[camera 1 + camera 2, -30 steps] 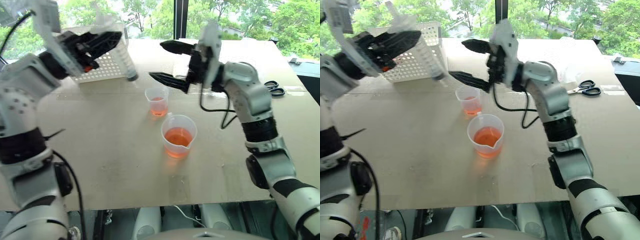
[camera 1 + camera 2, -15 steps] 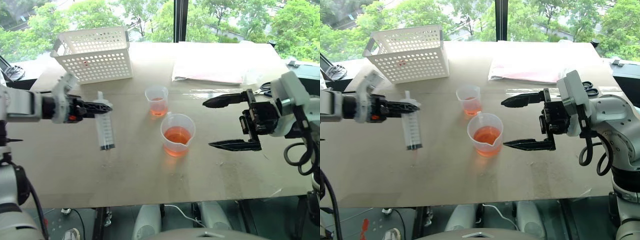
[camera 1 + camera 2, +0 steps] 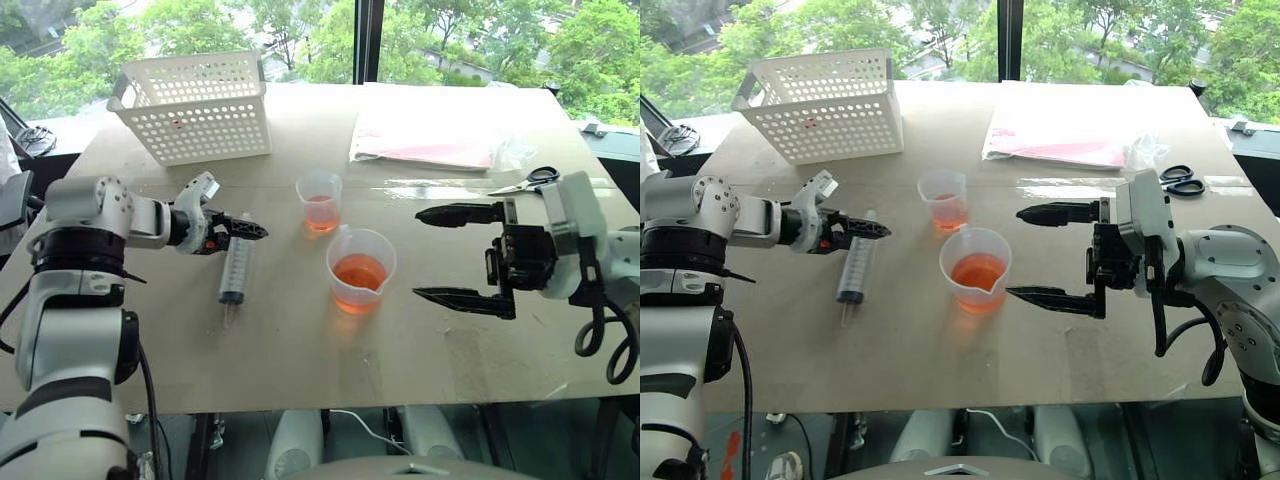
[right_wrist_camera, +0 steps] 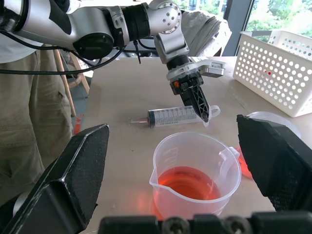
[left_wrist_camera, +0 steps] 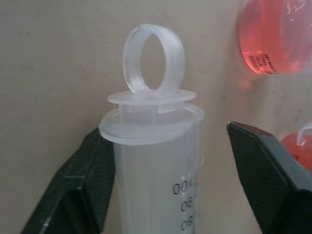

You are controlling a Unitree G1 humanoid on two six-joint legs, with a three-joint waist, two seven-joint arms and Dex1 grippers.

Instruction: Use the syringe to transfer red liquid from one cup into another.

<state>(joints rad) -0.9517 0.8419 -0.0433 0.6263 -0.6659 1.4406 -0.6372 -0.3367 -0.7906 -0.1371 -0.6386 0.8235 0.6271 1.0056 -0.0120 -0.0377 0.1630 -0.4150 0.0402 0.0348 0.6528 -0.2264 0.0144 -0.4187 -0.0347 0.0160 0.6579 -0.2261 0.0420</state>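
The clear syringe [image 3: 236, 272] lies flat on the table, nozzle toward the near edge, plunger pushed in. My left gripper [image 3: 255, 229] stands open astride its plunger end; in the left wrist view one finger [image 5: 73, 195] is against the barrel and the other [image 5: 265, 175] stands apart from it. The wide spouted cup [image 3: 358, 268] holds red liquid [image 3: 357, 271]. Behind it the smaller cup [image 3: 319, 200] holds a shallow red layer. My right gripper [image 3: 419, 253] hangs open to the right of the spouted cup, pointing at it, with nothing between its fingers.
A white perforated basket [image 3: 195, 105] stands at the back left. A pink-and-white plastic packet [image 3: 430, 135] lies at the back right, with scissors [image 3: 535, 178] beside it. A person in khaki trousers [image 4: 29, 112] stands by the table's left side.
My left gripper came down with the syringe, laid it on the table and opened. My right arm drew back from above the cups to the right.
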